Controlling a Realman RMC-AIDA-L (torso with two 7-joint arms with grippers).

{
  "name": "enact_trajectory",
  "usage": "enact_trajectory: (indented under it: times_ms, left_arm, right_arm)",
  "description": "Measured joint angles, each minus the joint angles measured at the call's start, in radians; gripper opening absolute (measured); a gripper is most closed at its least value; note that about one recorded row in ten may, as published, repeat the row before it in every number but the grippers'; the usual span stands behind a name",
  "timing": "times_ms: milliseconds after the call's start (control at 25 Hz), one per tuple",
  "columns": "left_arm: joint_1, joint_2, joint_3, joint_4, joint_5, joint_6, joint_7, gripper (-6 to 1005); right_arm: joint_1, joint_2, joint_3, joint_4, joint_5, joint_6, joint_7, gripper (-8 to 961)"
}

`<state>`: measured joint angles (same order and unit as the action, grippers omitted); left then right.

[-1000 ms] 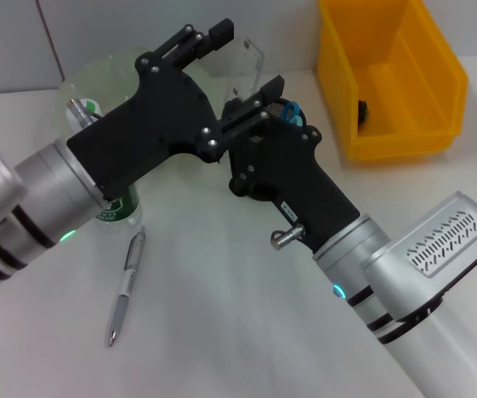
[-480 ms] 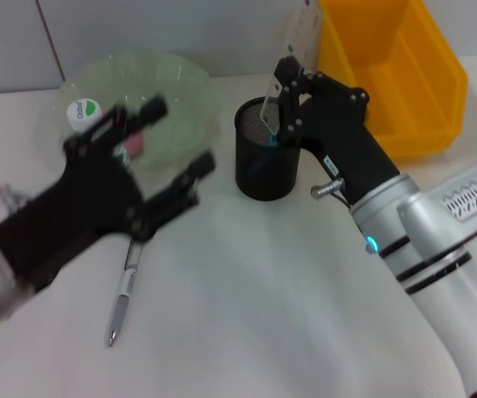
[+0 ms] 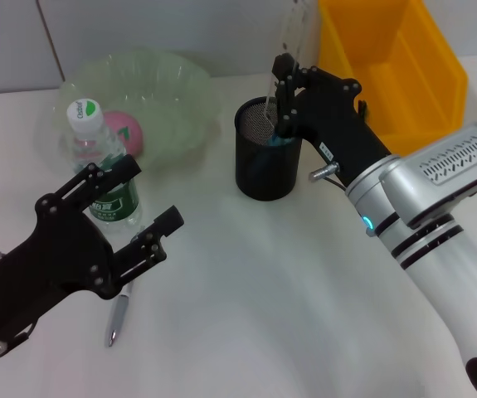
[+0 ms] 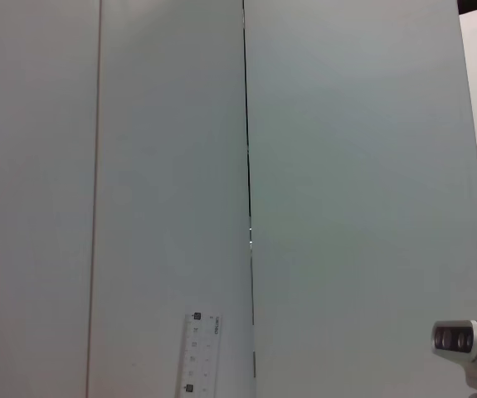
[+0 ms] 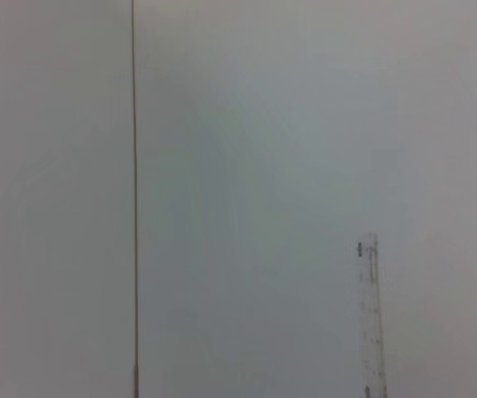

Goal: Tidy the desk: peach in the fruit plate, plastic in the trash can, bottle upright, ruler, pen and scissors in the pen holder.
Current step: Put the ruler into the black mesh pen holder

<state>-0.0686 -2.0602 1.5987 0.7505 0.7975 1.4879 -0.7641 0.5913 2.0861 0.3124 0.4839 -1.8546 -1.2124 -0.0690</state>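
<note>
Over the black mesh cylindrical pen holder (image 3: 266, 162), the right gripper (image 3: 281, 83) pinches a clear plastic ruler (image 3: 290, 37) upright; the left gripper (image 3: 143, 197) hangs with fingers spread

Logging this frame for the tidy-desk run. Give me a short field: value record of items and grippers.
peach: pink peach in the pale green fruit plate
bottle: clear plastic bottle, green label, upright
pen: silver pen lying on the white desk, partly under the left gripper
ruler: clear ruler upright, lower end in the black mesh pen holder
right gripper: shut on ruler
left gripper: open, empty
</note>
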Motion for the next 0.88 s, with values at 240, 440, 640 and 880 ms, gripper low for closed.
enact_trajectory:
  times_ms: [240, 440, 640, 880]
  left_arm:
    - [-0.014, 0.001, 0.004, -0.007, 0.001, 0.001, 0.001, 737]
    - [-0.014, -0.002, -0.001, -0.009, 0.027, 0.002, 0.004, 735]
    - [-0.031, -0.003, 0.002, -0.021, 0.028, 0.002, 0.010, 732]
    - [-0.052, -0.002, 0.002, -0.045, 0.028, 0.003, 0.010, 730]
  right_arm:
    - [0.006, 0.001, 0.002, -0.009, 0.002, 0.032, 0.002, 95]
    - [0.013, 0.003, 0.002, -0.011, 0.002, 0.063, 0.002, 108]
    - [0.020, 0.005, 0.001, -0.015, 0.001, 0.086, 0.002, 121]
    - [0.030, 0.005, 0.003, -0.030, 0.003, 0.139, 0.013, 136]
